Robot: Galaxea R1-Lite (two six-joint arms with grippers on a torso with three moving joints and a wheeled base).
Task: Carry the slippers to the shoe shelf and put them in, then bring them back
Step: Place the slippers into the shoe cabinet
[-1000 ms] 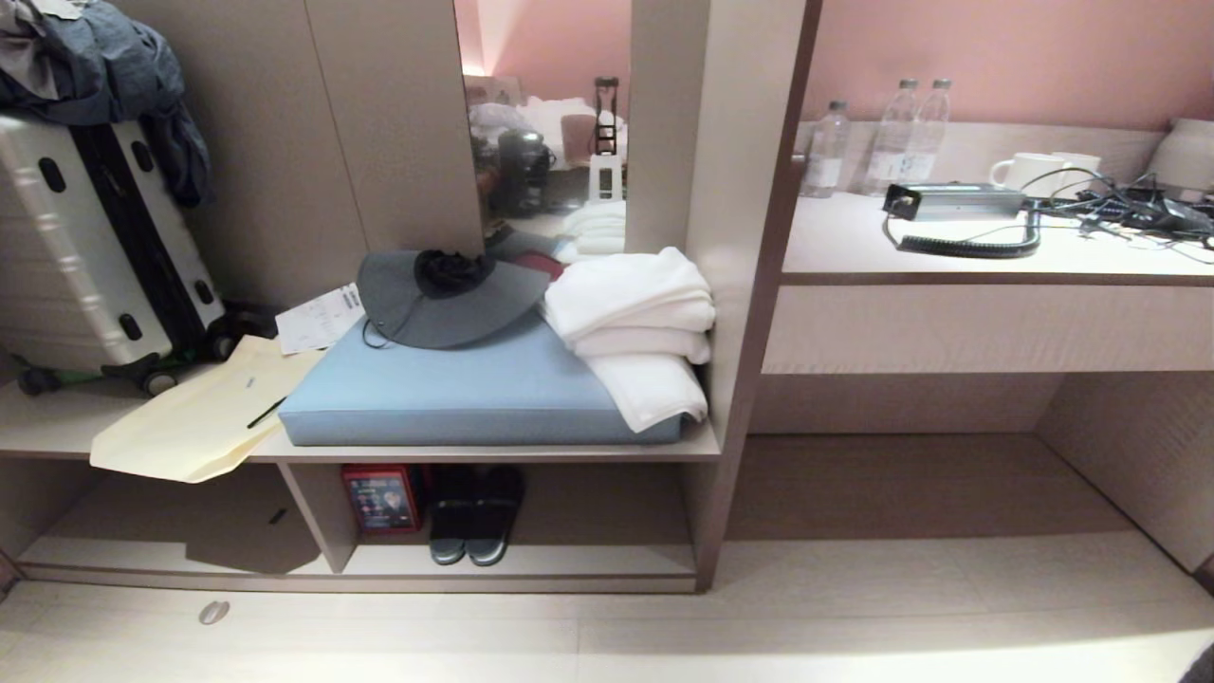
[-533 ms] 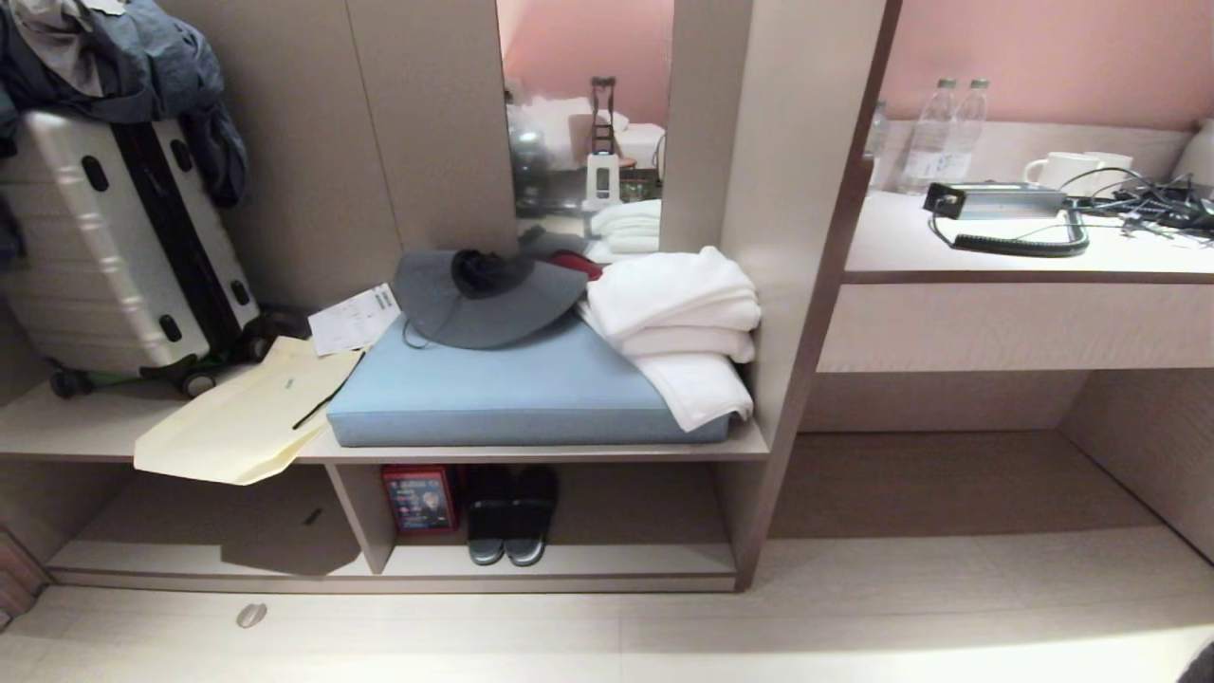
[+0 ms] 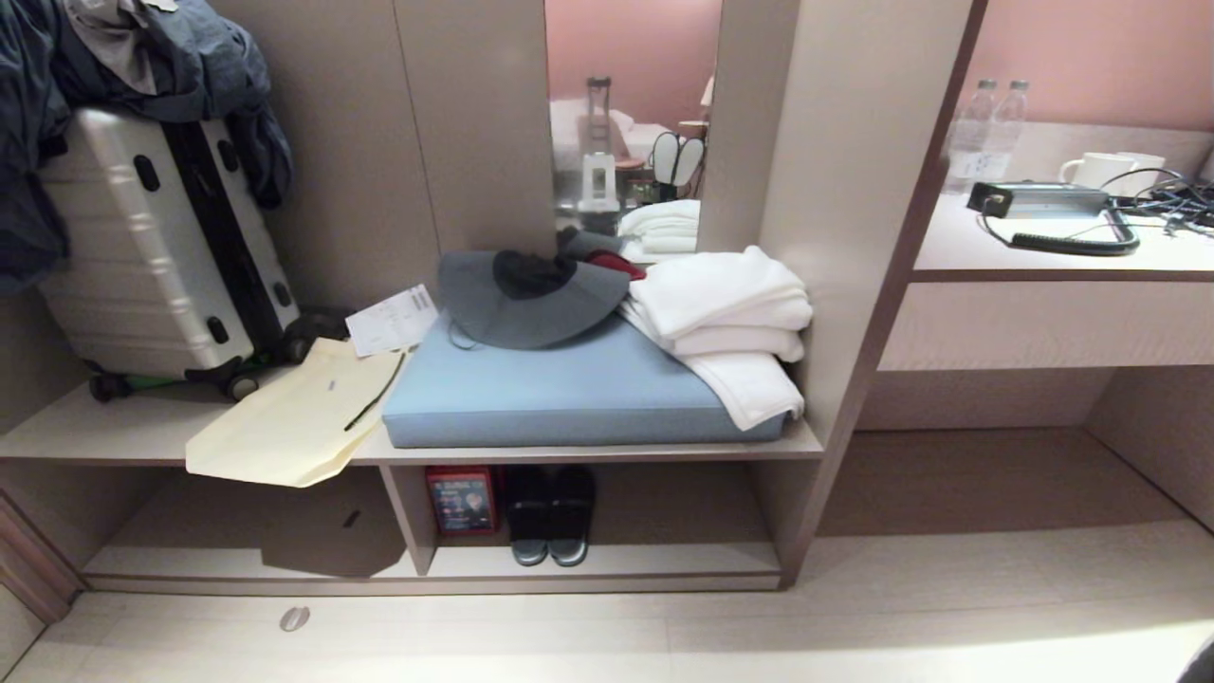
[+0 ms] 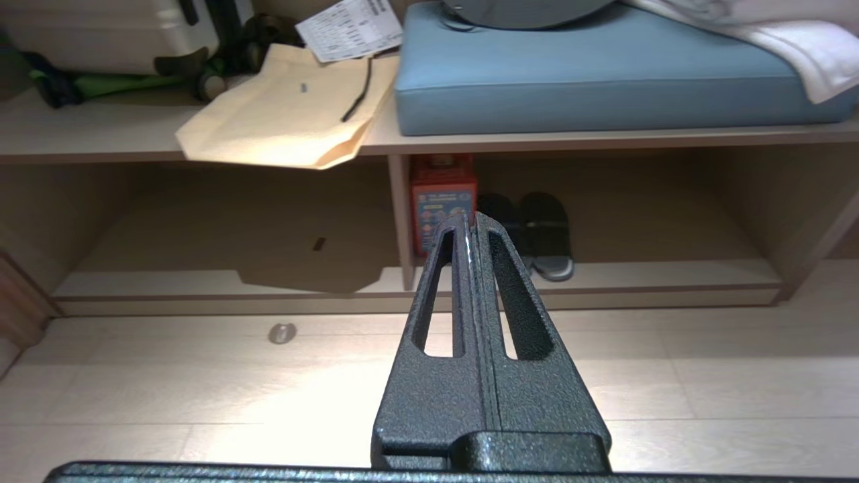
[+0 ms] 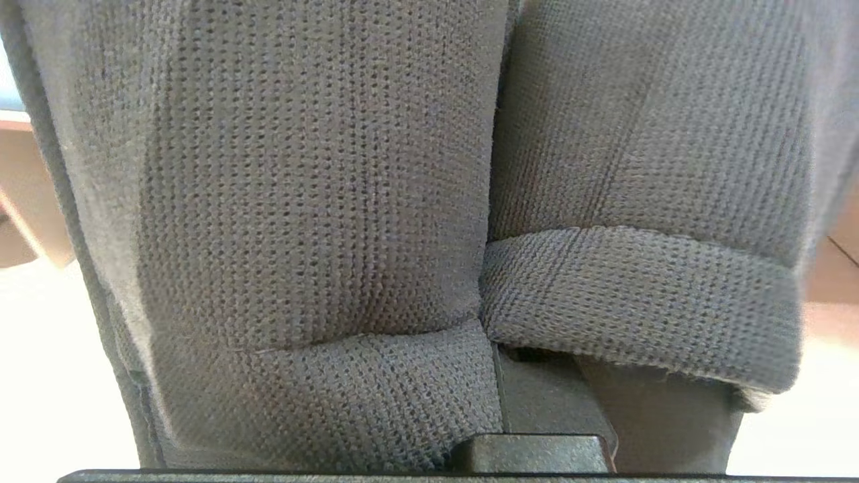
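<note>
Silver suitcase (image 3: 161, 247), cream paper bag (image 3: 294, 427), blue cushion (image 3: 579, 389): all of it has slid to the right across your head view in the last second. Nothing has shifted against the cushion, so it is your camera that moved, not the things. The suitcase left of the cushion now shows in full. The long surface (image 3: 1043, 251) well to the right of the cushion is running out of the frame.

The shoe shelf (image 3: 664, 560) is the low cubby directly below the cushion, and it now sits close to the middle of your view. Inside it, below the cushion's left half, a red box (image 3: 462, 500) stands just beside another dark pair (image 3: 550, 517).

Your left tool (image 4: 470, 221) hangs with its fingers pressed together and empty, pointing toward that cubby.

Your right tool is clamped on the slippers (image 5: 302, 201), whose grey knit fills its wrist view, so they are off the floor and not yet under the cushion.

By my reading the carry is nearly over and you are lining up. The free space is below the cushion's right half, so aim there.
</note>
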